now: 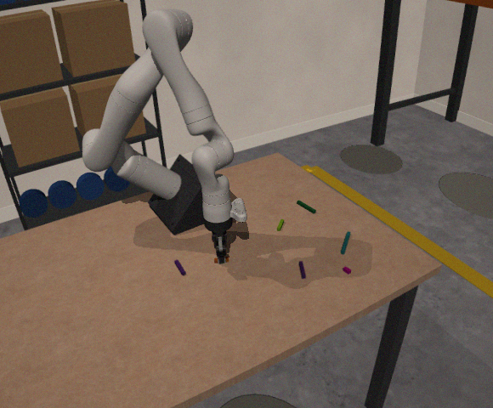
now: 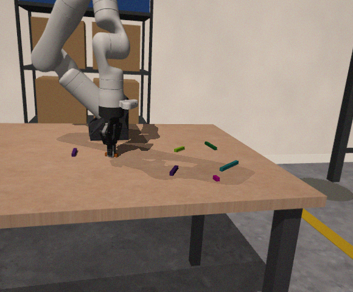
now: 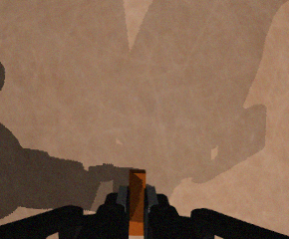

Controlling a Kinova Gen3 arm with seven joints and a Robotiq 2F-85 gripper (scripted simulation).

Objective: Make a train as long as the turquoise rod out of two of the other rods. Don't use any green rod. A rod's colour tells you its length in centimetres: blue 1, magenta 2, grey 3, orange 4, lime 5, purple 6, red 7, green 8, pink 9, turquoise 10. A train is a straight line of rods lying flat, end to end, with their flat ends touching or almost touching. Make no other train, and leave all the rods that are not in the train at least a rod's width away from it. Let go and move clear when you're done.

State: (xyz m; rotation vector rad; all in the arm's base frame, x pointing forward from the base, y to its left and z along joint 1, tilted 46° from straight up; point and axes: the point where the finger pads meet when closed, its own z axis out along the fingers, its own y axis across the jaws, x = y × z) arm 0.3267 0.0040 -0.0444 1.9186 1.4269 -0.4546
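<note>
My gripper [image 1: 221, 257] is shut on a short orange rod [image 1: 216, 259], held at or just above the table top; it also shows in the exterior view [image 2: 111, 154] and between the fingers in the wrist view [image 3: 137, 205]. A purple rod [image 1: 179, 267] lies to its left, and another purple rod [image 1: 302, 269] lies to its right. The turquoise rod [image 1: 345, 242] lies further right, with a small magenta rod [image 1: 346, 269] near it. A lime rod [image 1: 280, 224] and a dark green rod [image 1: 306, 206] lie toward the back.
The arm's black base [image 1: 178, 200] stands just behind the gripper. The table's right edge runs close to the turquoise and magenta rods. A shelf with boxes [image 1: 58, 83] stands behind the table.
</note>
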